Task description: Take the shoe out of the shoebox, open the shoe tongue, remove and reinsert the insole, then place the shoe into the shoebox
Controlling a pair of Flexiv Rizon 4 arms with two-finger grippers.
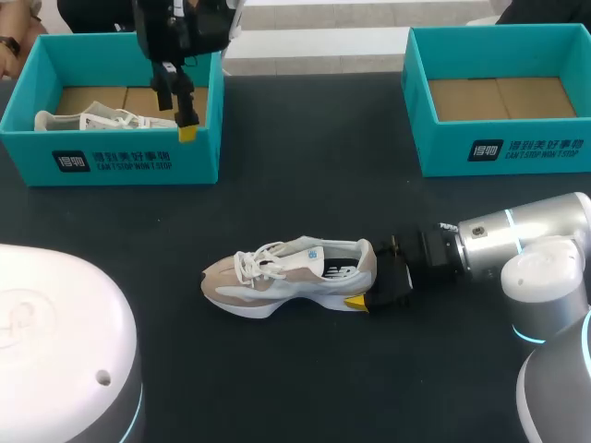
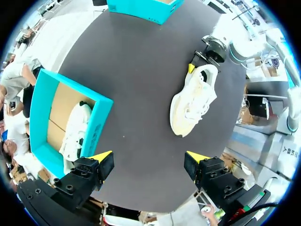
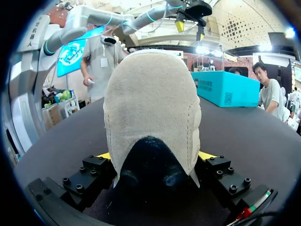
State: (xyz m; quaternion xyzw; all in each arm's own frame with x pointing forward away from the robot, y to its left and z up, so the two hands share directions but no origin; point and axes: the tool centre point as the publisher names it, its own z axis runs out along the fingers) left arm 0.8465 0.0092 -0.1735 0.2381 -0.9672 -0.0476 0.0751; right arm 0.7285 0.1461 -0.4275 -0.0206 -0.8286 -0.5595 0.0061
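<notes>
One shoe [image 1: 291,277] lies on its sole in the middle of the dark worktop [image 1: 314,166], toe towards the left arm's side, laces tied, tongue in place. The right end effector [image 1: 374,274] holds its heel, one yellow-tipped finger on each side. A second shoe [image 1: 92,120] lies inside the left shoebox [image 1: 138,161]. That makes two shoes and two teal shoeboxes; the right shoebox [image 1: 517,152] shows its cardboard floor. The left end effector [image 1: 175,111] hangs above the worktop in front of the left shoebox, fingers spread wide, gripping nothing.
</notes>
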